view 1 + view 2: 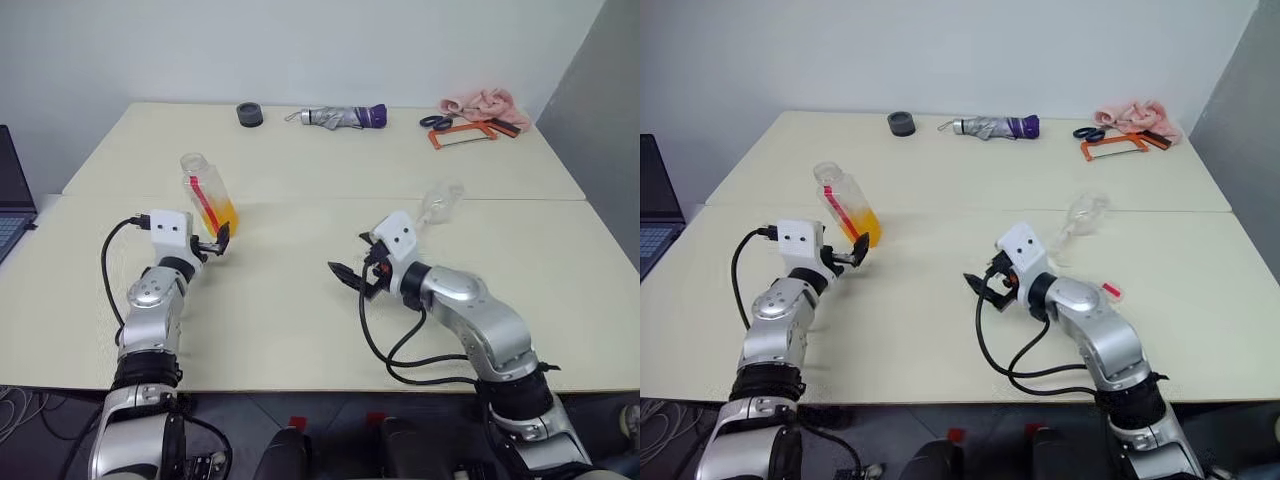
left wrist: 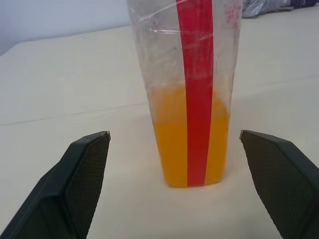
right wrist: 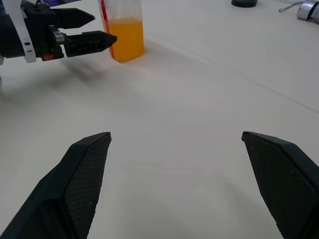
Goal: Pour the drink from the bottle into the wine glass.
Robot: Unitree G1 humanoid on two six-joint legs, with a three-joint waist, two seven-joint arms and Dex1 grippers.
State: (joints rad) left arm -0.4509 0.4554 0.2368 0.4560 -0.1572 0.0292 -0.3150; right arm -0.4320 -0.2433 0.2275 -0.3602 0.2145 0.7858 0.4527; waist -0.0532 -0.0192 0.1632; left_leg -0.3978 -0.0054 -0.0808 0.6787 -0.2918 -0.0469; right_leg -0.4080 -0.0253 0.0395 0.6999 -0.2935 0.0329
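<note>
The bottle stands on the desk at the left, its lower part holding the drink. The left gripper sits just near of it, jaws spread wide and clear of it. The right gripper hangs wide and empty mid-desk. The wine glass lies right, just beyond the right arm.

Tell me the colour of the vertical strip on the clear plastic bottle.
Red, running down the clear plastic bottle over the orange drink; clearest in the left wrist view.
</note>
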